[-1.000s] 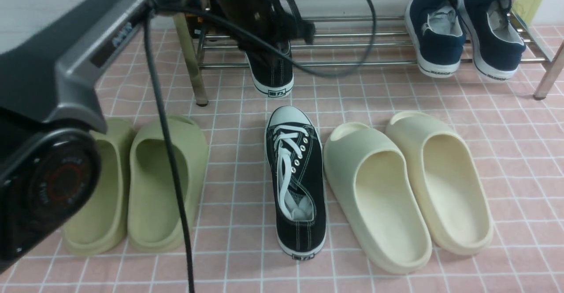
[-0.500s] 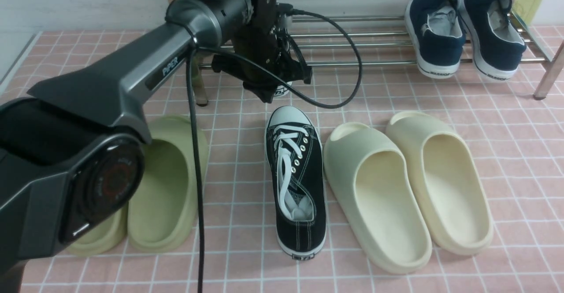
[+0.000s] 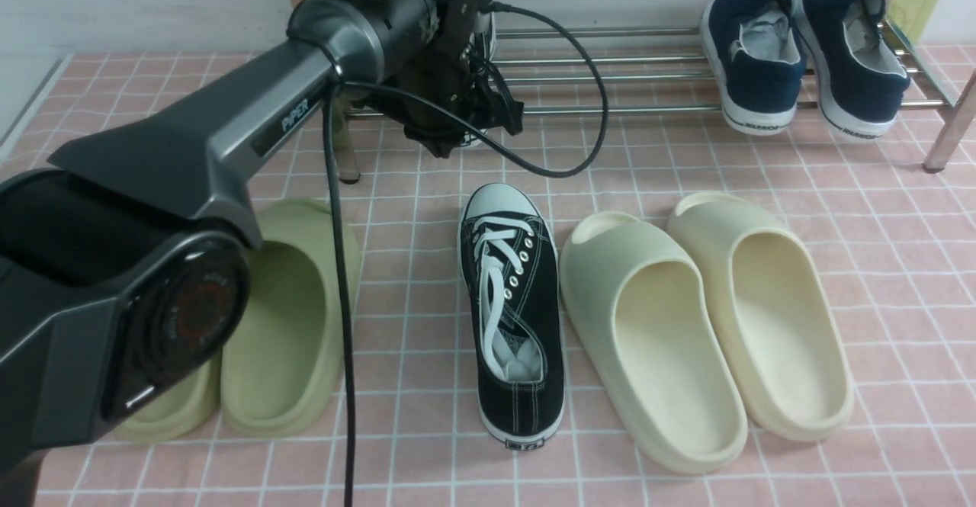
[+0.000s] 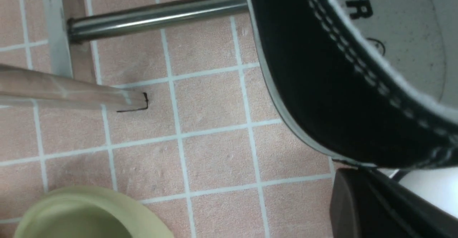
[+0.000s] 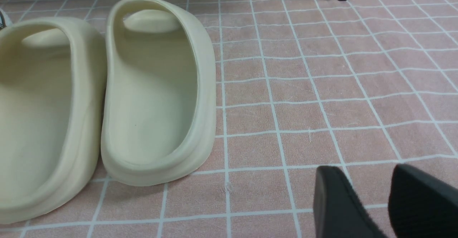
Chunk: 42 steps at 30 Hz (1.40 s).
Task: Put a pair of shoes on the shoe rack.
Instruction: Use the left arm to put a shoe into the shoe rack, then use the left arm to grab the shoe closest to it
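One black canvas sneaker [image 3: 511, 316] with white laces lies on the pink tiled floor, toe toward the shoe rack [image 3: 656, 76]. My left gripper [image 3: 450, 122] is at the rack's left end, shut and empty, pressed against the outside of the heel of the other black sneaker [image 4: 322, 87]. In the front view the arm hides nearly all of that shoe. The left wrist view shows its heel beside a front rod [image 4: 157, 14], with one dark finger [image 4: 372, 209] against the canvas. My right gripper [image 5: 375, 195] hovers open over bare tiles, right of the cream slides.
Two navy slip-on shoes [image 3: 755, 57] [image 3: 854, 53] sit on the rack's right end. Green slides [image 3: 282, 316] lie left of the floor sneaker and cream slides [image 3: 648, 339] [image 3: 762, 316] right of it. A rack leg [image 3: 335, 126] stands by my left gripper.
My left arm has swung down and reached forward, pushing the sneaker on the rack's left end farther back. The floor sneaker and slides have not moved.
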Available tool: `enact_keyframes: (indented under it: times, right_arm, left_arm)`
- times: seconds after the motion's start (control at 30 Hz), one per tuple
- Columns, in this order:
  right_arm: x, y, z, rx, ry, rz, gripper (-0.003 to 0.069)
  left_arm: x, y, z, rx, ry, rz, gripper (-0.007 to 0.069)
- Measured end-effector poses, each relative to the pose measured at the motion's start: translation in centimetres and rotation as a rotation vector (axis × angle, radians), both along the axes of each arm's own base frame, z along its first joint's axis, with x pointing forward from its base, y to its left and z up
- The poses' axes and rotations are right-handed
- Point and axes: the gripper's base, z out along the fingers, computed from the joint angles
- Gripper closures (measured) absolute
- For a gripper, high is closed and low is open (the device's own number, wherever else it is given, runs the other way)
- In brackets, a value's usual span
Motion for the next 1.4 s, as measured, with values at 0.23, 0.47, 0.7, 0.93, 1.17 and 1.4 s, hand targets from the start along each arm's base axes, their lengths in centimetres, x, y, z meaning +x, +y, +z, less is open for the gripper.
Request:
enact_keyframes:
  times: [0.23, 0.47, 0.7, 0.93, 1.17, 1.4]
  right_arm:
    - [0.0, 0.0, 0.0, 0.000, 0.000, 0.000, 0.0420]
    - [0.0, 0.0, 0.0, 0.001, 0.000, 0.000, 0.0420]
    - [0.0, 0.0, 0.0, 0.001, 0.000, 0.000, 0.0420]
    - [0.0, 0.0, 0.0, 0.001, 0.000, 0.000, 0.0420]
    - [0.0, 0.0, 0.0, 0.001, 0.000, 0.000, 0.0420]
    - [0.0, 0.0, 0.0, 0.001, 0.000, 0.000, 0.0420]
  left_arm:
    - [-1.9, 1.2, 3.6, 0.055, 0.036, -0.022, 0.0618]
    - [-6.8, 3.3, 12.9, -0.014, -0.066, -0.101, 0.0613]
    - [-12.2, 2.7, 10.8, -0.190, 0.003, -0.193, 0.0607]
    - [-16.8, 1.4, 2.9, -0.211, 0.025, -0.265, 0.0594]
    - [-17.0, 0.5, -0.2, -0.201, 0.087, -0.269, 0.0400]
    - [-15.9, -0.6, -3.0, -0.247, 0.120, -0.233, 0.0097]
